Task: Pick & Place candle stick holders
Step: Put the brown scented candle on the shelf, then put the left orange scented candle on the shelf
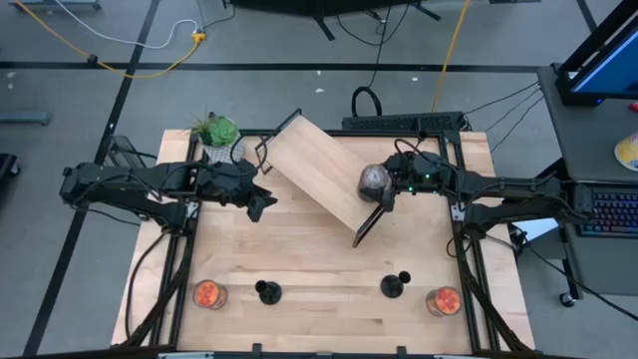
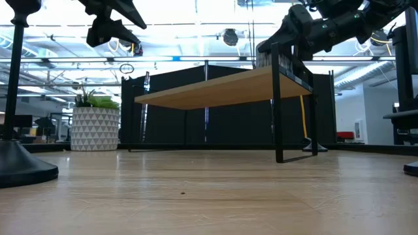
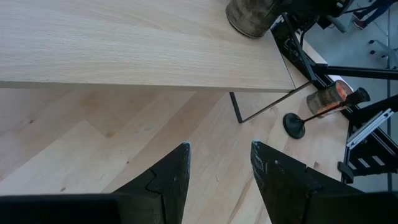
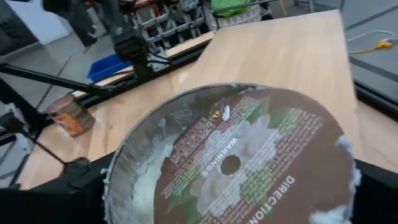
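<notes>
Where cables trail, table [image 1: 319, 249] (pale wood)

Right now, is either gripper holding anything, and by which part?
The right gripper is open at a candle jar, not holding it, over the shelf. The left gripper is open and empty.

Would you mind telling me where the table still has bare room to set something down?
Bare wood lies mid-table between the raised shelf and the front row. That row is crowded: two jars and two candle stick holders. The plant fills the back-left corner.
</notes>
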You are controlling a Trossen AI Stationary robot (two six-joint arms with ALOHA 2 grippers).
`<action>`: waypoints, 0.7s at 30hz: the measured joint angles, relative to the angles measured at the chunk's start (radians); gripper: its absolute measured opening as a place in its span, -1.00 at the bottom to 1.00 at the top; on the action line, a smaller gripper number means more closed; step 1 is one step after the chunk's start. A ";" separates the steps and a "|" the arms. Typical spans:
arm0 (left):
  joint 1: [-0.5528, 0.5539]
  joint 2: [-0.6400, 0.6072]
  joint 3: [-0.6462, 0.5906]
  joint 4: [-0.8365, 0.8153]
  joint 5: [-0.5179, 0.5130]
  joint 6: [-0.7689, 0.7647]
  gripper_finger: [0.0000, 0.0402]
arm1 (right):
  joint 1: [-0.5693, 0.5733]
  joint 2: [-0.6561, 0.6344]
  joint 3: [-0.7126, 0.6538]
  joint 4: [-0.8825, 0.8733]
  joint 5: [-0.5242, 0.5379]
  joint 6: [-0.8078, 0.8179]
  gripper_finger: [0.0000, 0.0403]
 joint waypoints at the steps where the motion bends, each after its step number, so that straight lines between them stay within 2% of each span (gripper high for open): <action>1: 0.000 0.000 0.000 0.000 0.000 0.000 -0.12 | 0.000 0.000 0.000 0.009 -0.003 -0.001 0.99; 17: 0.000 0.000 0.000 0.002 -0.005 -0.007 -0.12 | 0.001 -0.096 0.001 0.048 0.000 -0.043 0.99; 21: 0.000 0.000 0.000 0.002 -0.005 -0.007 -0.12 | 0.000 -0.132 0.001 0.111 0.002 -0.067 0.99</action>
